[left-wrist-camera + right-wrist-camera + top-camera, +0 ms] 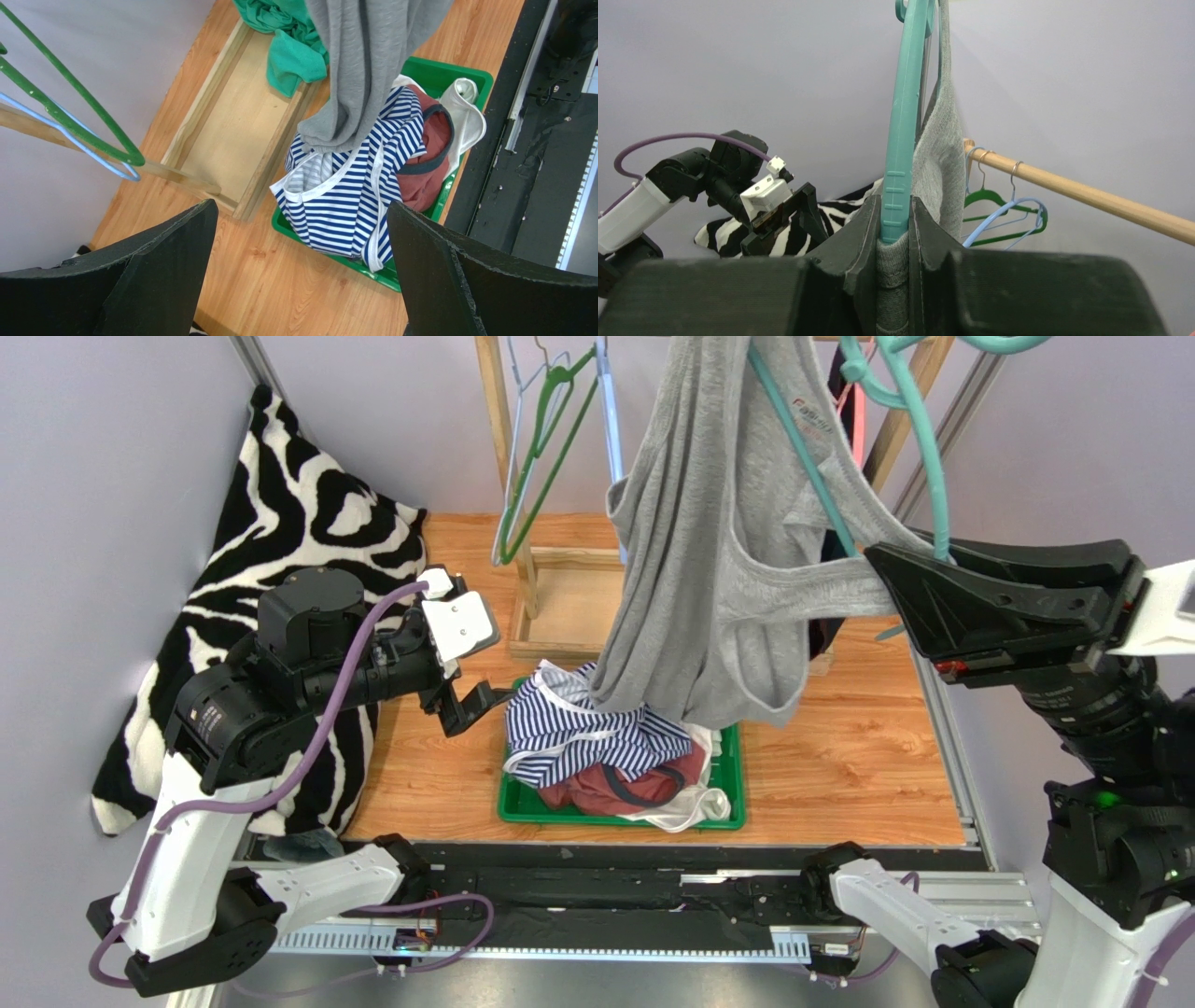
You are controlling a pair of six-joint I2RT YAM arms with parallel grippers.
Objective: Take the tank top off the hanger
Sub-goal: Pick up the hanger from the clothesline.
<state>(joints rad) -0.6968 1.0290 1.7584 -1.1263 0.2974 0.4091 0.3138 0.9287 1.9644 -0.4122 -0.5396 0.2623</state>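
Note:
A grey tank top (701, 546) hangs from a teal hanger (936, 490) above the table, its hem hanging free above the clothes in the green bin (617, 812). My right gripper (881, 563) is shut on the hanger's lower end, pinching a grey strap with it. In the right wrist view the hanger (904, 105) and the tank top (934, 154) rise from between the closed jaws of the right gripper (894, 224). My left gripper (470, 707) stands open to the left of the bin, holding nothing. In the left wrist view the left gripper (300, 210) looks down past the tank top (365, 63).
The bin (456, 70) holds a blue-striped shirt (589, 721), a dark red garment and a white one. A wooden tray (575, 602) lies behind it. Green and blue hangers (540, 462) hang on a wooden rod (1088, 196). A zebra-print cloth (309, 518) drapes at the left.

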